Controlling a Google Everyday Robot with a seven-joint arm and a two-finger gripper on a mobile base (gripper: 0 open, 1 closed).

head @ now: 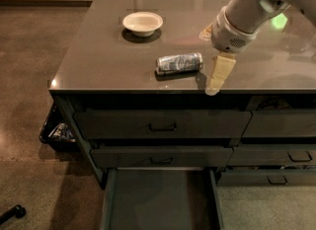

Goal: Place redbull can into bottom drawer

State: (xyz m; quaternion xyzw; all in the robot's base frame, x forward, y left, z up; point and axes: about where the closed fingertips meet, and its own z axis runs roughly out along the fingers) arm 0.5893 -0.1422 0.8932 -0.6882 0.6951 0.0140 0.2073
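The redbull can [178, 63] lies on its side near the front of the dark countertop [98, 66]. My gripper [210, 62] hangs from the arm coming in from the upper right, just to the right of the can's right end, and holds nothing. It is open: one cream finger [219, 73] points down toward the counter's front edge, and the other finger [206, 32] shows behind the wrist. The bottom drawer [158, 199] of the left column is pulled out below, with a bare dark floor.
A white bowl [142, 22] stands on the counter behind and to the left of the can. Two closed handled drawers [160, 124] sit above the open one, with narrower drawers [281, 125] to the right. A black basket [57, 131] sits on the floor at the left.
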